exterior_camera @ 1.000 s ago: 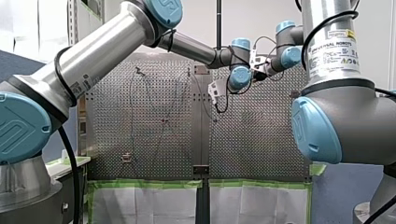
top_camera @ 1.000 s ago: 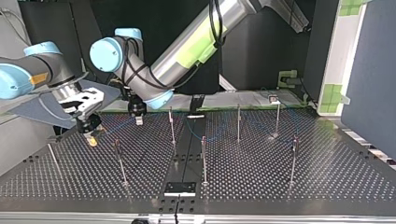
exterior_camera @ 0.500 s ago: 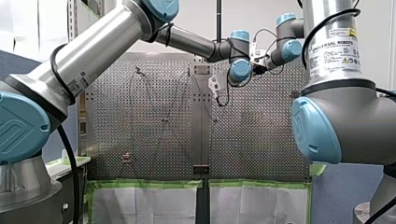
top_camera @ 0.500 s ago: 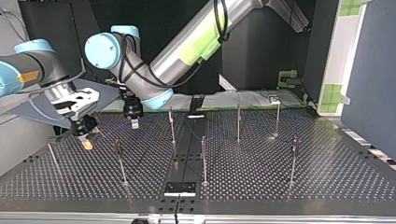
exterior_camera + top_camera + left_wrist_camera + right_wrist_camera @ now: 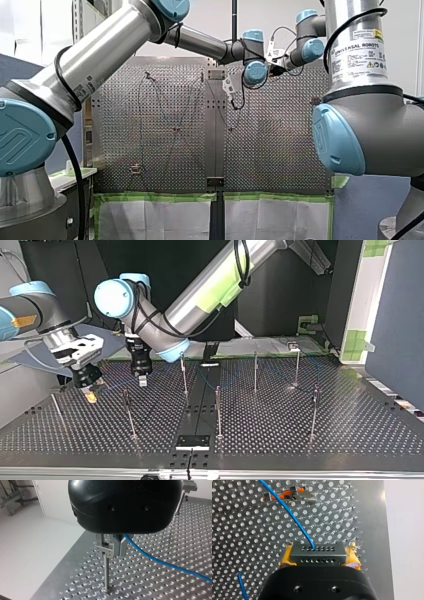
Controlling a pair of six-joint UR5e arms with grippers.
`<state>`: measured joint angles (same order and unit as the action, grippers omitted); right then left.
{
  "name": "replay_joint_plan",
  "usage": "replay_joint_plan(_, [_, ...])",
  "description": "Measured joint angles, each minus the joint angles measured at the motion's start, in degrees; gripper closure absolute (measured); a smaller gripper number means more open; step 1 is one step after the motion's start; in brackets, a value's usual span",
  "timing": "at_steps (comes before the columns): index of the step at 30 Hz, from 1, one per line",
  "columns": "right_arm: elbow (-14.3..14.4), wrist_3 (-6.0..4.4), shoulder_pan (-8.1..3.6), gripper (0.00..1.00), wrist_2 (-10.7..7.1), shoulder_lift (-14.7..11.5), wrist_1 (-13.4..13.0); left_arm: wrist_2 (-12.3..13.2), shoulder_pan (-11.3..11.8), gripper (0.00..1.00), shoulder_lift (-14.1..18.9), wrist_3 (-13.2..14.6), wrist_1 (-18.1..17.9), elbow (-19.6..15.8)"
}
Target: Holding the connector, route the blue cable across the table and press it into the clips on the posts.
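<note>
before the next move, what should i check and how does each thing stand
1. Grip on connector by right gripper, between its yellow pads: ok.
2. Hold on blue cable by left gripper: ok.
3. Cable seated in clip on post beside left gripper: cannot tell.
4. No kink where cable leaves connector: ok.
5. Gap between the two grippers, top view: ok.
</note>
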<state>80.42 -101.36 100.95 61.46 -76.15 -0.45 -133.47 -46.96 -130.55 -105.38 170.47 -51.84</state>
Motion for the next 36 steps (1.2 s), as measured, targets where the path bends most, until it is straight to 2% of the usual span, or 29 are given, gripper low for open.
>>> replay_joint_plan(9, [0.0, 0.00, -0.13, 1.00, -0.59, 0.9, -0.6, 3.9, 3.2, 1.00, -0.3, 3.2, -4.1, 0.0])
replay_joint_plan(24, [-2.7, -0.06, -2.33, 1.00, -2.93, 2.3, -0.8, 7.2, 6.2, 1.00, -1.5, 3.9, -5.6, 1.5])
replay_joint_plan(30, [-3.0, -0.08, -2.93, 1.00, -3.15, 2.6, -0.9, 8.3, 6.8, 0.97, -2.1, 3.9, -5.6, 1.9])
replay_joint_plan(31, [-3.0, -0.08, -3.01, 1.00, -3.17, 2.6, -0.9, 8.5, 6.8, 0.93, -2.3, 3.9, -5.5, 1.9])
replay_joint_plan(32, [-3.0, -0.09, -3.13, 1.00, -3.20, 2.7, -0.9, 8.6, 6.8, 0.93, -2.5, 3.8, -5.4, 1.9])
replay_joint_plan(34, [-3.0, -0.08, -3.28, 1.00, -3.22, 2.7, -0.9, 8.8, 6.8, 0.83, -2.7, 3.8, -5.3, 1.9])
replay_joint_plan(35, [-3.0, -0.08, -3.35, 1.00, -3.25, 2.8, -0.9, 8.8, 6.7, 0.83, -2.8, 3.7, -5.2, 1.9])
replay_joint_plan(36, [-3.0, -0.09, -3.40, 1.00, -3.25, 2.8, -0.9, 8.8, 6.7, 0.72, -2.9, 3.6, -5.1, 1.9])
